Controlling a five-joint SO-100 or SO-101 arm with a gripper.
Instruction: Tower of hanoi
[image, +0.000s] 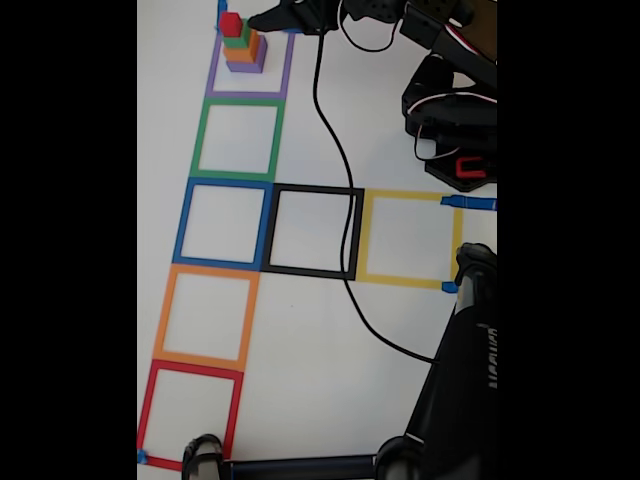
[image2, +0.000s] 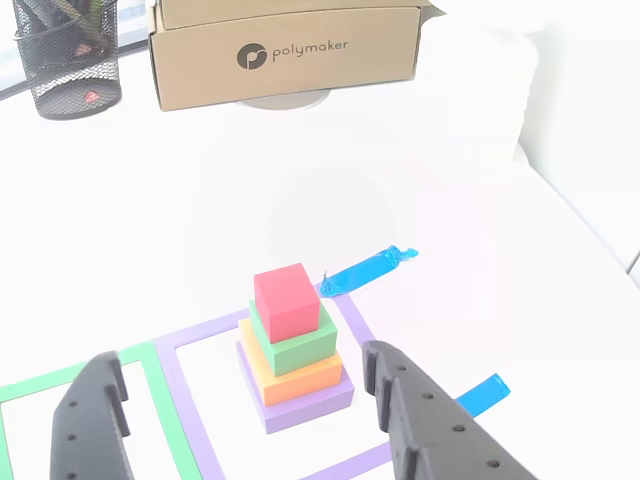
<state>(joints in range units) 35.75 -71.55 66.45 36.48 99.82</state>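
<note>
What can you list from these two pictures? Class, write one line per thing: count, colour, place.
Cubes: four, stacked in the purple tape square: purple cube at bottom, orange cube, green cube, red cube on top.
Other tape squares: six; green, blue, orange, red in a column, black and yellow beside blue.
Blue tape strips: several, near the squares.
Cardboard box: one, brown, far table edge.
Mesh pen cup: one, black, beside the box.
Cable: one, black, across the table.
Claw: one, black, open, fingers either side of the stack.

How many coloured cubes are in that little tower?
4, stacked inside the purple tape square: purple cube at the bottom, then orange cube, green cube, and red cube on top.
</note>
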